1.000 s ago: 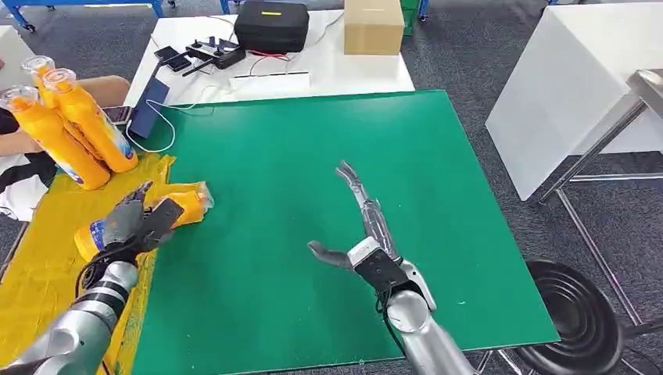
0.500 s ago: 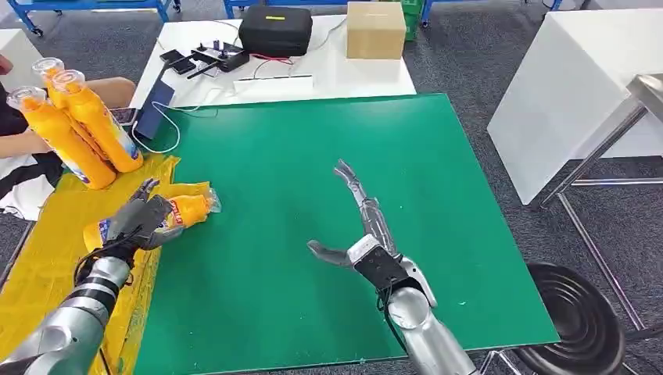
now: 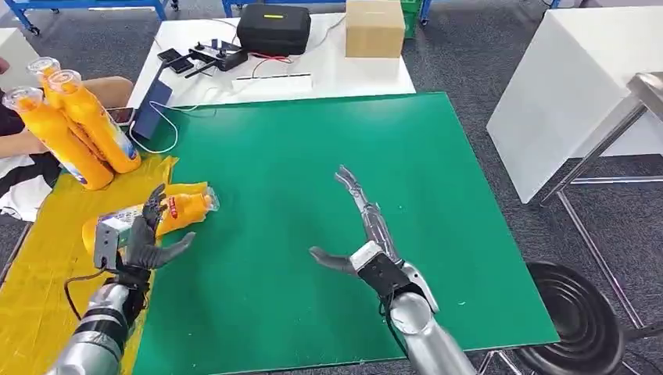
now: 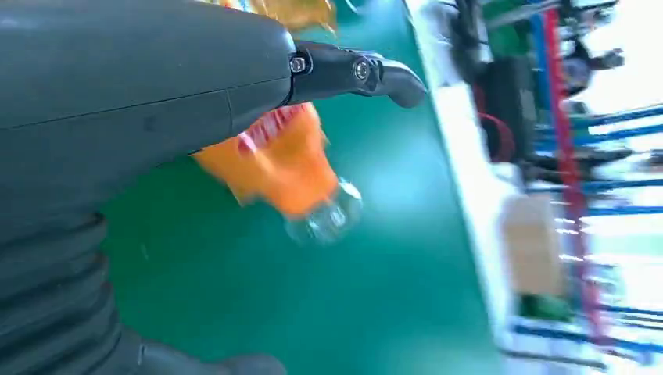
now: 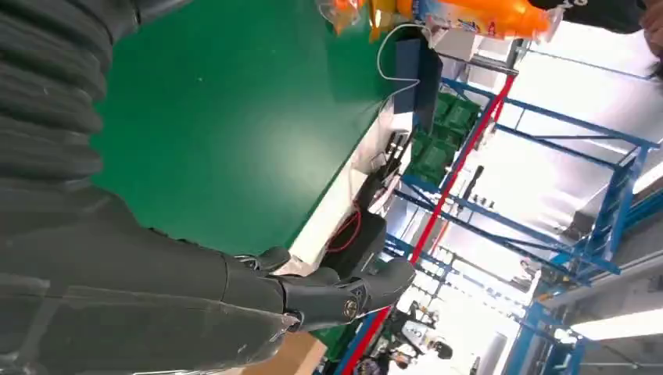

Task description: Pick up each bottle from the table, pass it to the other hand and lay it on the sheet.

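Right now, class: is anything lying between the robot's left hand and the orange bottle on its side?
Nothing visible. The left hand is open right beside the lying orange bottle, which sits at the yellow sheet's edge.

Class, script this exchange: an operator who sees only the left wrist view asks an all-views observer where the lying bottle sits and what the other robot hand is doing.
Operator: Where exactly does that bottle lie?
Observer: The lying bottle rests on its side across the edge of the yellow sheet, its cap end over the green mat.
Operator: And the other arm?
Observer: The right robot hand is over the mat, fingers apart, holding nothing.
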`<state>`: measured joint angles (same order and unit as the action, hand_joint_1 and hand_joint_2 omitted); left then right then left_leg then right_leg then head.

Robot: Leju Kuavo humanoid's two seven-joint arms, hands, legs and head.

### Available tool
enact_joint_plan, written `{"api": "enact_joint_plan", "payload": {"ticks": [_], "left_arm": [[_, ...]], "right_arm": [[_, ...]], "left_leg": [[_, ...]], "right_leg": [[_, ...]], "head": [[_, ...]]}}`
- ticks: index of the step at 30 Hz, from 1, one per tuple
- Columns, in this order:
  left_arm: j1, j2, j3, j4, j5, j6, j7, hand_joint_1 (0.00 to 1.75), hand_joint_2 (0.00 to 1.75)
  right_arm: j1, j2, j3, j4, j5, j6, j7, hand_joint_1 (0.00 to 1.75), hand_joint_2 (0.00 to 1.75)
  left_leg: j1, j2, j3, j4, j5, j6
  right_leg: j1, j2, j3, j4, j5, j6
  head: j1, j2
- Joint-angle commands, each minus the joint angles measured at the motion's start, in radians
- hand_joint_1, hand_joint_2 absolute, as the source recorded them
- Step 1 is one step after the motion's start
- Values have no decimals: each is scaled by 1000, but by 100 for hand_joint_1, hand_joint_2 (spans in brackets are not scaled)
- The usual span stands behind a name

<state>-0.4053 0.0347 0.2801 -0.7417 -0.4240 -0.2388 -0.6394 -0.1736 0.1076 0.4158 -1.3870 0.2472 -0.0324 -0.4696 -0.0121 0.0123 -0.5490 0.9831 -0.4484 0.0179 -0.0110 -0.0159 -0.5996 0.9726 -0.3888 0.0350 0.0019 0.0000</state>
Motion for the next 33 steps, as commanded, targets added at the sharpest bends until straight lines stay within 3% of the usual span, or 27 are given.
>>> {"api": "enact_joint_plan", "payload": {"ticks": [1, 5, 11, 16, 17, 24, 33], "left_arm": [[245, -111, -198, -517, 177, 37, 121, 0, 175], [265, -98, -239, -548, 204, 54, 135, 0, 175], [371, -106, -470, -718, 194, 128, 201, 0, 175], [385, -75, -540, -694, 318, 52, 214, 0, 175], [384, -71, -544, -686, 320, 50, 217, 0, 175], [392, -26, -565, -681, 462, -2, 294, 0, 175], [384, 6, -549, -683, 516, 6, 338, 0, 175]], "right_arm": [[130, -4, -70, -138, -47, -22, 21, 0, 175], [150, -2, -73, -160, -55, -27, 21, 0, 175], [269, -29, -53, -261, -47, -42, 31, 0, 175], [278, -35, -56, -238, -81, -36, 57, 0, 175], [278, -37, -55, -233, -82, -36, 57, 0, 0], [269, -62, -52, -191, -148, -19, 126, 0, 0], [257, -78, -62, -171, -184, -16, 141, 0, 0]], "left_leg": [[1, -3, -1, 1, -1, -1], [3, -4, -1, 2, -4, -1], [2, -5, -3, 1, -3, -1], [1, -2, -3, 0, -3, 0], [2, -2, -2, 0, -4, 0], [2, -2, -1, 0, -4, -1], [2, -1, -1, 0, -4, -1]], "right_leg": [[1, -1, 0, -1, -1, 0], [2, -2, 1, -1, -3, -1], [1, -3, -1, -1, -3, 0], [1, 0, -2, -2, -1, 0], [1, 0, 0, -3, -2, 0], [2, 1, 0, -3, -2, -1], [2, 1, 0, -3, -1, -1]], "head": [[0, 0], [0, 0], [0, 0], [0, 0], [0, 0], [0, 0], [0, 0]]}}
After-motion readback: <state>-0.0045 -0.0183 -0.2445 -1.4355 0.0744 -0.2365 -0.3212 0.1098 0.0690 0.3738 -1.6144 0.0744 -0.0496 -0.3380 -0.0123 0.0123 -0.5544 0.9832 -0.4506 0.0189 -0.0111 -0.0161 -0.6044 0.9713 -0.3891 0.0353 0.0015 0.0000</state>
